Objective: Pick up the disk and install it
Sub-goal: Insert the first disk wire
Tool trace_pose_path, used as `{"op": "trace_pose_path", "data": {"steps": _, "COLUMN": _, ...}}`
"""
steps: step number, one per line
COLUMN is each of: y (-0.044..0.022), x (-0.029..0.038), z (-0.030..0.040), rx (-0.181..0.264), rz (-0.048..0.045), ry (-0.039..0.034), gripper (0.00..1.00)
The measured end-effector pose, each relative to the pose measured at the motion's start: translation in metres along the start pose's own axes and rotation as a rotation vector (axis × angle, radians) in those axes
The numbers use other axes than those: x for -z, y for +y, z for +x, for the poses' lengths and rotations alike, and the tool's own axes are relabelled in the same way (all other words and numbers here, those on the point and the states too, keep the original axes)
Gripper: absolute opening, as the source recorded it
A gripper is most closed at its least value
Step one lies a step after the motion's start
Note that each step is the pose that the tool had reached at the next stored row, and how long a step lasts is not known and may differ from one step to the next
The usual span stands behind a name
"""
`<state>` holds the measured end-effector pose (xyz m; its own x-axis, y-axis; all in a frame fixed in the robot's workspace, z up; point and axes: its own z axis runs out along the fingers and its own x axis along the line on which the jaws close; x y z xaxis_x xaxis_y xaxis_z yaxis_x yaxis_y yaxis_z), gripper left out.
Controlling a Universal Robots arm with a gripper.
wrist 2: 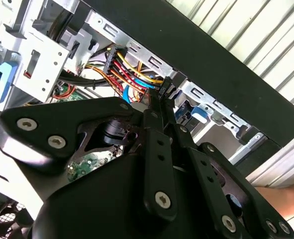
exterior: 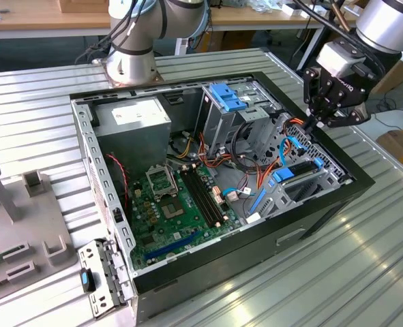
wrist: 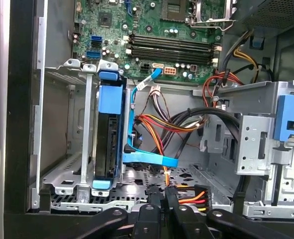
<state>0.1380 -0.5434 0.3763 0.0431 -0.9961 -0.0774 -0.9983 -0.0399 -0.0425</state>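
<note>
Blue-framed disk (wrist: 108, 134) upright in bay, apart from hand (wrist: 161, 206).

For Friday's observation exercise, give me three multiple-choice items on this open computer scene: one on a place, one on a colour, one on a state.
1. The gripper is over: A the case side at the exterior view's right; B the power supply; C the table.
2. The disk's carrier is: A red; B blue; C green.
3. The disk is: A lying on the table; B hanging from the gripper; C standing in the drive cage.
Key: 1A, it hangs by that case wall; 2B, blue frame in the first wrist view; 3C, slotted upright between the cage rails.
</note>
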Motion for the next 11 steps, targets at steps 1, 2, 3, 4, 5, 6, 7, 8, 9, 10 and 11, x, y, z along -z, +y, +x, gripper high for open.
{"op": "trace_pose_path", "data": {"steps": 1, "y": 0.0001, "x": 0.0002, "z": 0.0018, "rx": 0.000, "rz": 0.0002, "ry": -0.0038, "gripper": 0.16}}
{"op": "trace_pose_path", "data": {"steps": 2, "y": 0.0002, "x": 0.0003, "z": 0.0043, "rx": -0.001, "rz": 0.0006, "ry": -0.0109, "gripper": 0.16}}
{"op": "trace_pose_path", "data": {"steps": 3, "y": 0.0002, "x": 0.0005, "z": 0.0063, "rx": -0.001, "rz": 0.0009, "ry": -0.0182, "gripper": 0.16}}
{"op": "trace_pose_path", "data": {"steps": 4, "y": 0.0004, "x": 0.0008, "z": 0.0103, "rx": -0.002, "rz": 0.0019, "ry": -0.0417, "gripper": 0.16}}
{"op": "trace_pose_path", "data": {"steps": 5, "y": 0.0005, "x": 0.0011, "z": 0.0125, "rx": -0.003, "rz": 0.0030, "ry": -0.0683, "gripper": 0.16}}
{"op": "trace_pose_path", "data": {"steps": 6, "y": 0.0006, "x": 0.0012, "z": 0.0155, "rx": -0.005, "rz": 0.0036, "ry": -0.0777, "gripper": 0.16}}
{"op": "trace_pose_path", "data": {"steps": 7, "y": 0.0006, "x": 0.0012, "z": 0.0164, "rx": -0.008, "rz": 0.0040, "ry": -0.0774, "gripper": 0.16}}
{"op": "trace_pose_path", "data": {"steps": 8, "y": 0.0007, "x": 0.0009, "z": 0.0167, "rx": -0.014, "rz": 0.0046, "ry": -0.0758, "gripper": 0.16}}
{"op": "trace_pose_path", "data": {"steps": 9, "y": 0.0007, "x": 0.0006, "z": 0.0168, "rx": -0.019, "rz": 0.0053, "ry": -0.0723, "gripper": 0.16}}
{"op": "trace_pose_path", "data": {"steps": 10, "y": 0.0008, "x": 0.0004, "z": 0.0168, "rx": -0.022, "rz": 0.0061, "ry": -0.0692, "gripper": 0.16}}
{"op": "trace_pose_path", "data": {"steps": 11, "y": 0.0009, "x": 0.0000, "z": 0.0169, "rx": -0.026, "rz": 0.0072, "ry": -0.0654, "gripper": 0.16}}
